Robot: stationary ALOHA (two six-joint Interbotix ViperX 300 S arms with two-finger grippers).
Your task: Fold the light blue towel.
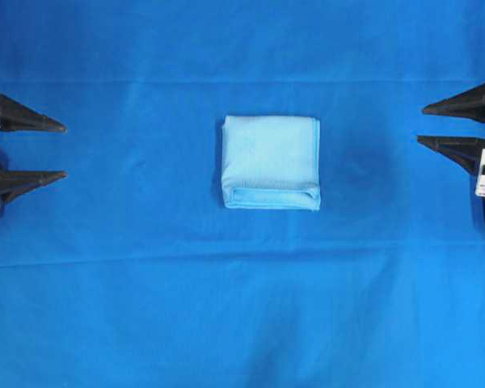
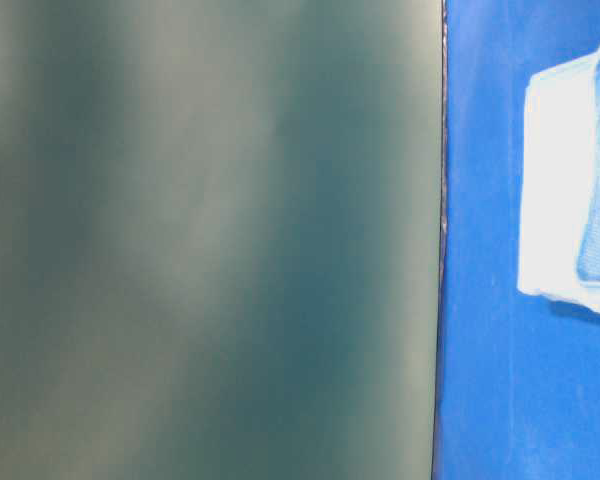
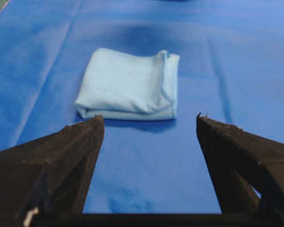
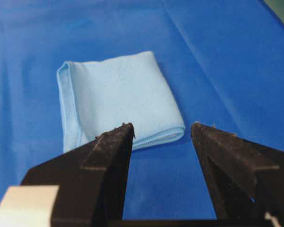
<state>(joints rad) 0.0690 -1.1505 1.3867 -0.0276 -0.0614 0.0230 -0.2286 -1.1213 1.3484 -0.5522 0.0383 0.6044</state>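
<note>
Lying folded into a compact square, the light blue towel [image 1: 271, 162] sits at the middle of the counter on a deep royal-blue cloth [image 1: 242, 307], its rolled fold along the near edge. The left pincer [image 1: 65, 150] and the right pincer [image 1: 421, 124] flank it, both spread wide, empty, and well apart from the towel.

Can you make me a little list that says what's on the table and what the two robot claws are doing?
towel: light blue towel, folded into a small square, lying flat in the middle
underneath: big dark blue cloth covering the table
left gripper: open, empty, at the left edge, apart from the towel
right gripper: open, empty, at the right edge, apart from the towel
</note>
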